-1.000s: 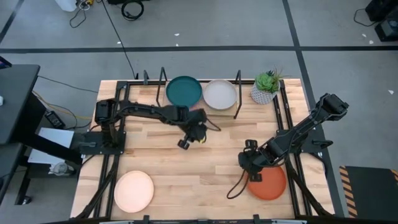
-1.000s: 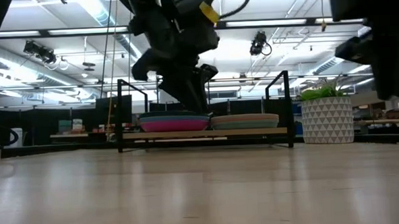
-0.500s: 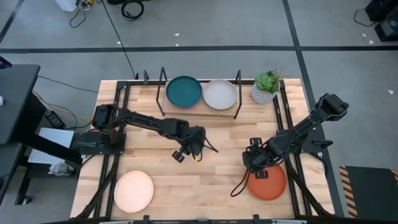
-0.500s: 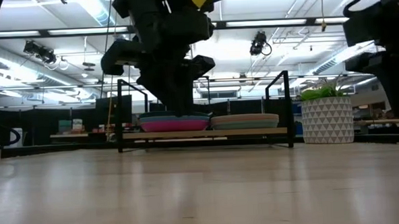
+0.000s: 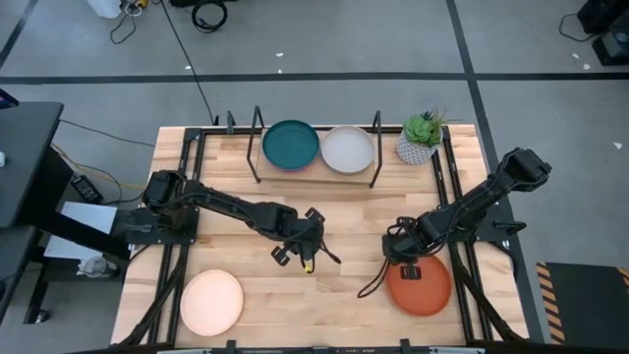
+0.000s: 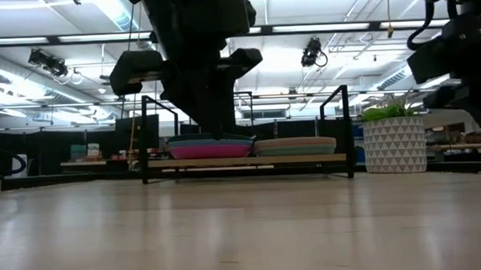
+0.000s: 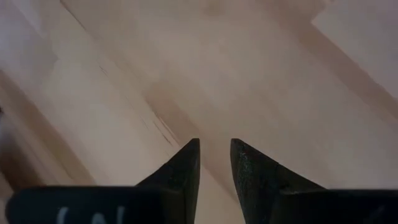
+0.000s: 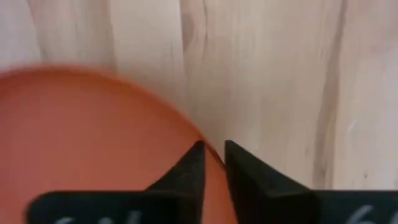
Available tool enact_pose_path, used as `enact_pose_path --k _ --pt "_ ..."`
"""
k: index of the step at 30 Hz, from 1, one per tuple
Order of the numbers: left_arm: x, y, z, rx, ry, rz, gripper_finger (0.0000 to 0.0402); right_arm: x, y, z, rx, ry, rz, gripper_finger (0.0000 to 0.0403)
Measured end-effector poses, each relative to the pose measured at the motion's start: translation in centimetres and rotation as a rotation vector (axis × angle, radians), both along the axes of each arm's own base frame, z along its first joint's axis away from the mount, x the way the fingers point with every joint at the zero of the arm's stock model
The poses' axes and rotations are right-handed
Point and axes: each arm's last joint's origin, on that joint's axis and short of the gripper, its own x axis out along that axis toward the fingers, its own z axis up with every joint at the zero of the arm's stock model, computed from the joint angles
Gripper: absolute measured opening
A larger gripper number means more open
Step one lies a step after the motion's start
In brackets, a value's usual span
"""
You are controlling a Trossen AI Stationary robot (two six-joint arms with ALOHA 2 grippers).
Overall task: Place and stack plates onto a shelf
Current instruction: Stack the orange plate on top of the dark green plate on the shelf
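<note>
High view – shelf: shelf (image 5: 257, 147) sat at table's far edge, teal plate (image 5: 291, 145) and pale grey plate (image 5: 348, 149) side by side on its board; prob. the tops of two stacks, since task is stacking.
High view – loose plates: peach plate (image 5: 211, 301) lay near front-left corner, orange-red plate (image 5: 420, 286) front-right; both not yet shelved.
High view – left arm: left gripper (image 5: 298, 256) hung over bare wood mid-table, between shelf and peach plate, carrying nothing; likely en route to peach plate.
High view – right arm: right gripper (image 5: 407, 258) sat at orange-red plate's far rim, placed for an edge pick by my read.
High view – other: potted plant (image 5: 421, 138) just beside shelf's right end.
Low view – stacks: magenta plate (image 6: 211, 151) showed under a blue rim on the left stack; right stack's lower plates too thin to tell apart. Arms were dark masses, right gripper cut off.
Left wrist view – fingers: fingers (image 7: 185, 167) nearly together, slim gap, empty, only table (image 7: 261, 68) ahead.
Right wrist view – fingers: fingers (image 8: 191, 169) almost closed, tips straddling the orange-red rim; couldn't tell if actually pinching. Most of plate cut off.
</note>
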Motion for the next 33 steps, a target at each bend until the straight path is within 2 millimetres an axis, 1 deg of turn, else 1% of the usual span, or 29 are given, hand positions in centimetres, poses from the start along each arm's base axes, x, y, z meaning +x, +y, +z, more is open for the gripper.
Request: enact_pose_path --k 2,4,8,10,12,14,19,21,23,25,27,29,30,33 --pt "0.1 -0.6 0.1 0.024 -0.03 -0.019 0.0099 0.1 -0.2 0.0 0.025 0.02 -0.007 0.0026" --pt "0.1 -1.3 0.2 0.044 -0.053 -0.05 0.0105 0.3 -0.4 0.0 0.041 0.016 -0.023 0.0011" --pt "0.3 -3.0 0.1 0.075 -0.101 -0.13 0.012 0.6 -1.3 0.0 0.034 0.014 -0.064 0.0015" --pt "0.2 -3.8 -0.1 0.09 -0.113 -0.149 0.0125 0.9 -1.9 0.0 0.036 0.013 -0.095 0.0009" --pt "0.6 -4.4 -0.4 0.106 -0.151 -0.149 0.0127 1.1 -2.4 0.0 0.029 0.006 -0.122 0.0007" --pt "0.7 -4.7 -0.8 0.131 -0.163 -0.138 0.0127 1.4 -2.9 0.0 0.022 -0.007 -0.149 0.0007" --pt "1.6 -5.0 -0.9 0.15 -0.242 -0.126 0.0127 2.5 -4.5 0.1 0.034 -0.075 -0.245 0.0007" --pt "1.5 -5.1 -1.0 0.163 -0.236 -0.141 0.0127 2.9 -5.3 0.1 0.047 -0.092 -0.275 0.0007" --pt "2.1 -5.4 -1.4 0.174 -0.272 -0.156 0.0127 3.3 -6.1 0.1 0.077 -0.119 -0.287 0.0007" --pt "2.1 -5.7 -2.0 0.221 -0.265 -0.177 0.0127 3.7 -6.8 0.2 0.108 -0.146 -0.293 0.0007" --pt "2.7 -6.1 -2.5 0.263 -0.304 -0.204 0.0127 4.0 -7.5 0.3 0.125 -0.169 -0.29 0.0007" --pt "2.5 -6.4 -3.1 0.301 -0.282 -0.25 0.0127 4.3 -8.0 0.3 0.157 -0.191 -0.281 0.0007" --pt "2.8 -6.6 -3.3 0.311 -0.304 -0.267 0.0127 4.4 -8.2 0.4 0.164 -0.201 -0.279 0.0007" --pt "3.0 -6.7 -3.9 0.332 -0.298 -0.297 0.0128 4.6 -8.8 0.4 0.182 -0.227 -0.273 0.0006"
